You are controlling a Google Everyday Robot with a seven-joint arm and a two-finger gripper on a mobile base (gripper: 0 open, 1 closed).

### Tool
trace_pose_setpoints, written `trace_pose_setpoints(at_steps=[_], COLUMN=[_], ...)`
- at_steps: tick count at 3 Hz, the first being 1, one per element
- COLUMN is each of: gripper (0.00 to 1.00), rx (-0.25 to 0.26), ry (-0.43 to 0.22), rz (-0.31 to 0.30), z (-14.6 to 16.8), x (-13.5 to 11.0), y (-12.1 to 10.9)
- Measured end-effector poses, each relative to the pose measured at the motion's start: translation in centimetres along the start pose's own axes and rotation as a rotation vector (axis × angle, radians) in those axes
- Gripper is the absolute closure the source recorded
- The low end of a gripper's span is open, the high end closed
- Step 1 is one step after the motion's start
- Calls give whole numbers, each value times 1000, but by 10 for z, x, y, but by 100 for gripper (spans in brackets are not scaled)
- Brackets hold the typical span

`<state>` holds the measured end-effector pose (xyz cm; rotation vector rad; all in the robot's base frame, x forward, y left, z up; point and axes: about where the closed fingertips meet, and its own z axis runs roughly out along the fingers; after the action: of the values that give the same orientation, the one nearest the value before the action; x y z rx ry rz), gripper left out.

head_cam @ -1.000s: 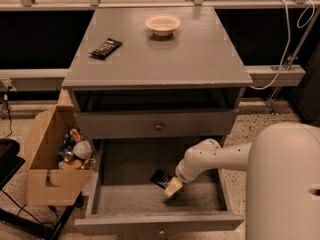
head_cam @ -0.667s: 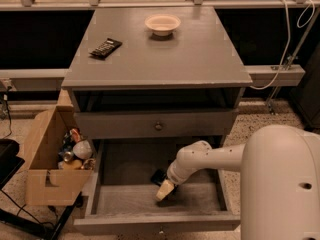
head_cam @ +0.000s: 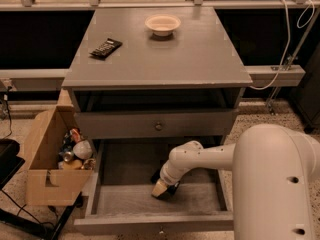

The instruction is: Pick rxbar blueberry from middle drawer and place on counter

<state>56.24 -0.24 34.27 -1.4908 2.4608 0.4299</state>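
Bench (head_cam: 200, 59): filling the top of the frame, not holding the blue bar yet.
Middle drawer (head_cam: 125, 199): standing open at the bottom.
Tool (head_cam: 161, 188): hanging low inside the drawer; I cannot tell if it is gripping.
Rxbar blueberry (head_cam: 156, 176): lying in the drawer, just beside the tool.
Left: grabbing, lifting, placing.

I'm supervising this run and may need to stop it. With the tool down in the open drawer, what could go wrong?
The tool is low in the middle drawer, partly hiding the rxbar blueberry; it may shove the bar instead of gripping it. Lifting out, the arm could clip the upper drawer front just above. On the counter, the bowl and black bar could be bumped.
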Motion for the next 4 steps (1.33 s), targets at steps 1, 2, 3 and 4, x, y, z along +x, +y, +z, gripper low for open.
trace_pose_setpoints(at_steps=[1, 2, 3, 4], gripper=[72, 97, 100, 100], rx=[0, 0, 0, 0], ry=[0, 0, 0, 0], rz=[0, 0, 0, 0], z=[-4, -10, -11, -12], x=[-1, -4, -4, -4], y=[0, 1, 2, 2])
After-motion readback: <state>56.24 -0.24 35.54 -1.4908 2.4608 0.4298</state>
